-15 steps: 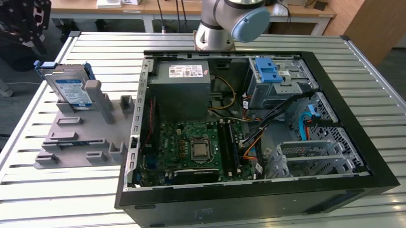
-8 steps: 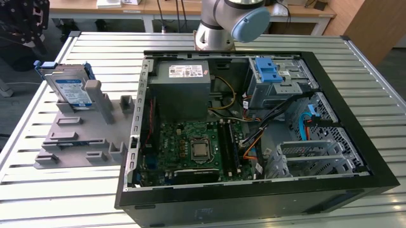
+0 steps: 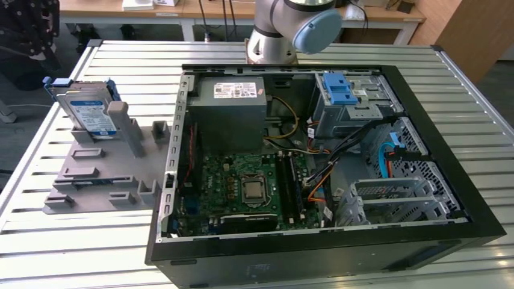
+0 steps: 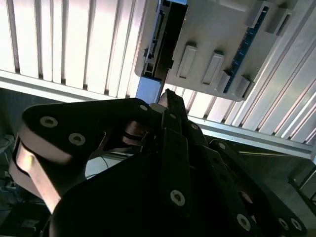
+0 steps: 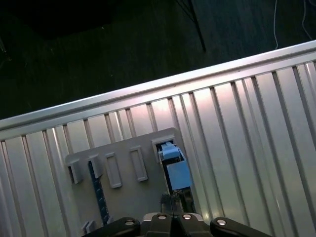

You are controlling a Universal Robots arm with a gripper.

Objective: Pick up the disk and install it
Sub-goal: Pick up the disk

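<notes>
The disk [image 3: 88, 111] stands on edge in a grey holder [image 3: 96, 174] on the exterior view's left, its white-and-blue label facing out and blue rails on its sides. In both wrist views it shows edge-on from above, as a dark slab with a blue rail [image 4: 159, 47] [image 5: 175, 165]. My gripper [image 4: 168, 98] [image 5: 174, 198] hangs well above the holder, roughly over the disk's end. Its fingers are pressed together, shut on nothing, and they are apart from the disk.
An open computer case [image 3: 321, 150] fills the middle of the slatted metal table [image 3: 48, 241], with a grey power-supply box [image 3: 233, 99] and a blue latch [image 3: 341, 90] inside. The arm's base [image 3: 277, 36] stands behind it. A thin blue board [image 5: 97, 190] sits in the holder.
</notes>
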